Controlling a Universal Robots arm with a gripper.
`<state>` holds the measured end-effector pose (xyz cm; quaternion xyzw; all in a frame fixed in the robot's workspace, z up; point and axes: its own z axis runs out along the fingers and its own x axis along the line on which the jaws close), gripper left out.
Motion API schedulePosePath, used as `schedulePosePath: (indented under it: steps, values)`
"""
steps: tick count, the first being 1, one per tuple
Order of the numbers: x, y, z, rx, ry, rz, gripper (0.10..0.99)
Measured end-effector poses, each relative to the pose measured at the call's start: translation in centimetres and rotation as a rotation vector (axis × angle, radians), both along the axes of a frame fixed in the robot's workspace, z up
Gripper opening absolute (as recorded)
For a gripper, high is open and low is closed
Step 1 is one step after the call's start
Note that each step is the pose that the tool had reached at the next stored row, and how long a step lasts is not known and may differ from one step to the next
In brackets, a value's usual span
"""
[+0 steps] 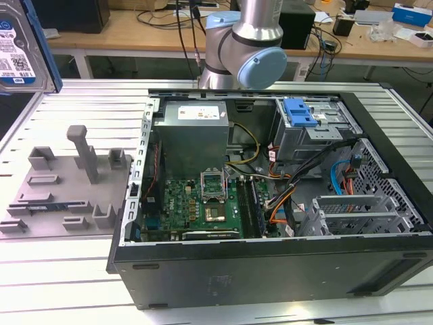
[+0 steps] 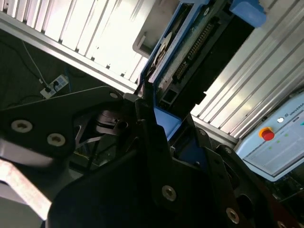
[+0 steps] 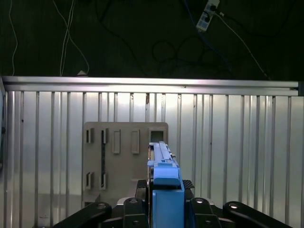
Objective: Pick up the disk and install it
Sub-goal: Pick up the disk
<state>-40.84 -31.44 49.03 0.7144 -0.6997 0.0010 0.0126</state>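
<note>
**Blue-framed disk clamped in the gripper, clear of its fixture**

Blue plastic is seen framing the disk (image 1: 19, 47), which is held in the air at the upper left of the exterior view, well apart from the open computer case (image 1: 270, 264). In the first wrist view the gripper (image 3: 165, 190) is shown closed on the disk, its jaws pressed against the carrier from both sides. The grey fixture plate (image 3: 126, 156) lies on the slatted aluminium table (image 3: 228, 142) beyond it, untouched.

A slip or a pivot is judged possible, since the disk appears to be clamped near one end only and most of its body overhangs the jaws. A snag is also to be feared at the drive bay (image 1: 308, 128): loose cables (image 1: 338, 179) are strung close by, and a tilted carrier could be caught on the bay's rim or on a wire.

In the exterior view a silver metal face with a white-and-blue label is presented. In the second wrist view the other face is shown, dark, with a row of connector contacts and the blue bracket running along its sides.
</note>
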Motion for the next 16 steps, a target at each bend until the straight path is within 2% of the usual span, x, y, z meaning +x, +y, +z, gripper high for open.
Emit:
schedulePosePath:
  steps: [4, 8, 16]
  values:
    - [0.46, -0.4, 0.0, 0.0, 0.0004, 0.0, 0.365]
    - [2.97, -1.61, -0.01, 0.0, 0.0046, 0.0, 0.365]
    - [7.4, -2.84, 0.0, 0.001, 0.0053, 0.0, 0.365]
